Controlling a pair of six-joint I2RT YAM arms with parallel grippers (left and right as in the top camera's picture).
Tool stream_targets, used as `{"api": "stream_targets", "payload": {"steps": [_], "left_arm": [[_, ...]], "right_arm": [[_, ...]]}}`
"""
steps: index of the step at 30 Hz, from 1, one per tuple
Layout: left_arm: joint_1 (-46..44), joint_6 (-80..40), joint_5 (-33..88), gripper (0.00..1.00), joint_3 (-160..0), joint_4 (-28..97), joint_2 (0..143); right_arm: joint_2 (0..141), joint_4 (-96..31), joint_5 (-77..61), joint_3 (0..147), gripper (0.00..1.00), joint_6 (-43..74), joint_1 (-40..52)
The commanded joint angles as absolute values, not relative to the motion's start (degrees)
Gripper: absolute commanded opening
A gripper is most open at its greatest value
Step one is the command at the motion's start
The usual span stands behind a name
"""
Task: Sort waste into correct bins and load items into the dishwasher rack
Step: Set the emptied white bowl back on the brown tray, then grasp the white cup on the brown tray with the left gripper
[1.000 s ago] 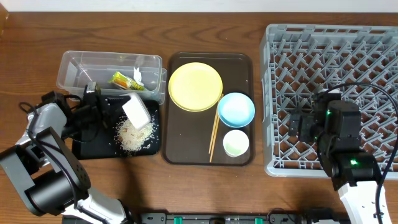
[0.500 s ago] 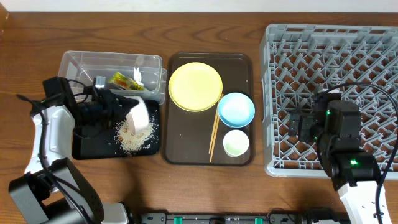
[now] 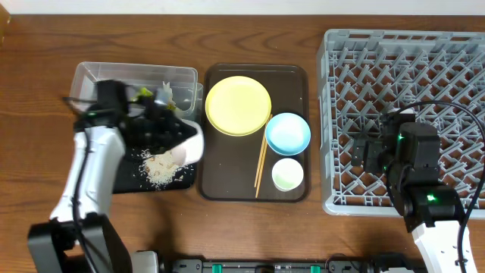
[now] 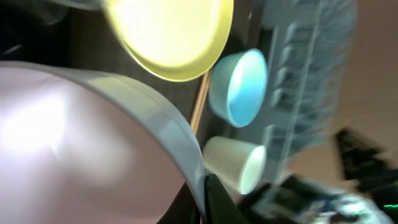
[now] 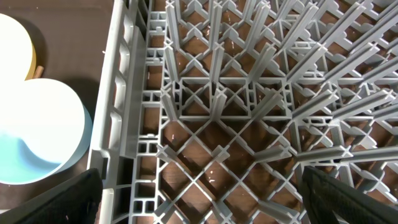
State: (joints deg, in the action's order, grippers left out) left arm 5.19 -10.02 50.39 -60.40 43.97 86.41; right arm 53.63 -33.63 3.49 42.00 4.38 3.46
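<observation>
My left gripper (image 3: 180,139) is shut on the rim of the white bowl (image 3: 192,147), holding it tilted above the right edge of the black tray (image 3: 102,180). In the left wrist view the bowl (image 4: 74,124) fills the left side, its rim pinched between my fingers (image 4: 214,202). Rice scraps (image 3: 161,168) lie piled on the black tray. The clear tub (image 3: 129,76) holds the wrapper (image 3: 142,93) and tissue (image 3: 165,92). The yellow plate (image 3: 238,105), blue bowl (image 3: 288,133), cup (image 3: 288,174) and chopsticks (image 3: 261,163) sit on the brown tray (image 3: 220,178). My right gripper (image 5: 205,199) hangs open over the rack (image 3: 409,68).
The brown serving tray lies between the black tray and the grey rack. In the right wrist view the rack's wall (image 5: 121,93) stands just right of the blue bowl (image 5: 37,134). Bare wooden table (image 3: 242,34) runs along the far side.
My left arm has swung right with the white bowl, from above the rice pile to the black tray's right edge. The right arm has not moved.
</observation>
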Motion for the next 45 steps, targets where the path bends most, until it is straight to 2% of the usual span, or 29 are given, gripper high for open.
{"api": "stream_targets", "payload": {"steps": [1, 8, 11, 14, 23, 30, 31, 35, 42, 45], "left_arm": [[-1.85, -8.6, 38.09, 0.06, -61.69, 42.06, 84.79], [-16.69, -8.84, 28.86, 0.06, -61.69, 36.64, 85.71], [-22.24, -8.84, 20.6, 0.06, -61.63, 36.1, 86.78], [-25.65, -8.84, 16.1, 0.06, -61.63, 36.07, 88.62], [-31.33, -8.82, 15.75, 0.08, -61.63, 32.4, 95.31], [-31.7, -8.82, 15.79, 0.17, -61.63, 31.38, 96.23], [-31.7, -8.82, 15.79, 0.26, -61.63, 31.38, 96.23], [-31.68, -8.82, 15.81, 0.38, -62.04, 31.73, 95.09], [-31.81, -8.8, 16.27, 0.48, -64.38, 33.08, 87.61], [-32.6, -8.8, 16.43, 0.49, -64.36, 32.86, 85.12]], "right_arm": [[53.65, -33.71, 3.62, 43.16, 0.99, 5.13, 3.77], [53.65, -33.71, 3.6, 43.18, 0.99, 5.13, 3.77], [53.65, -33.69, 3.62, 43.16, 0.99, 5.13, 3.77], [53.65, -33.69, 3.62, 43.18, 0.99, 5.13, 3.77], [53.65, -33.71, 3.6, 43.16, 0.99, 5.13, 3.77], [53.65, -33.91, 3.6, 43.18, 0.99, 5.13, 3.77], [53.65, -33.89, 3.6, 43.16, 0.99, 5.13, 3.77], [53.65, -33.91, 3.62, 43.18, 0.99, 5.1, 3.77], [53.65, -34.06, 3.62, 43.16, 0.99, 5.1, 3.77], [53.65, -34.09, 3.62, 43.16, 0.99, 5.13, 3.77]]}}
